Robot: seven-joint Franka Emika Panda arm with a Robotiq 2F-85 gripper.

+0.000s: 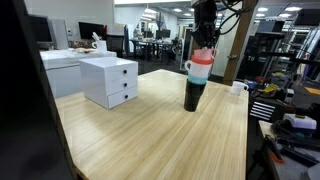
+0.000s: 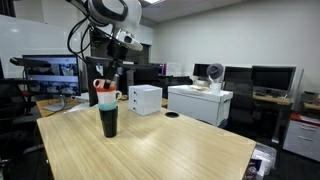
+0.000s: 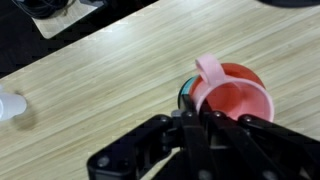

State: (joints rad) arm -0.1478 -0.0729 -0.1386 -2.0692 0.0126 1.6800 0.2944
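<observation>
Pink cup (image 3: 238,102) sits topmost in a stack, nested in a white-and-teal cup (image 1: 199,72) that stands in a black cup (image 1: 193,96), near the middle of the wooden table (image 1: 150,140). In the wrist view its inside shows bare pink, its handle pointing away. The gripper (image 3: 190,112) comes down from above, fingers clenched on its rim. A white drawer unit (image 1: 110,80) stands well apart toward one edge, and a small white mug (image 1: 237,87) sits near the far edge.
</observation>
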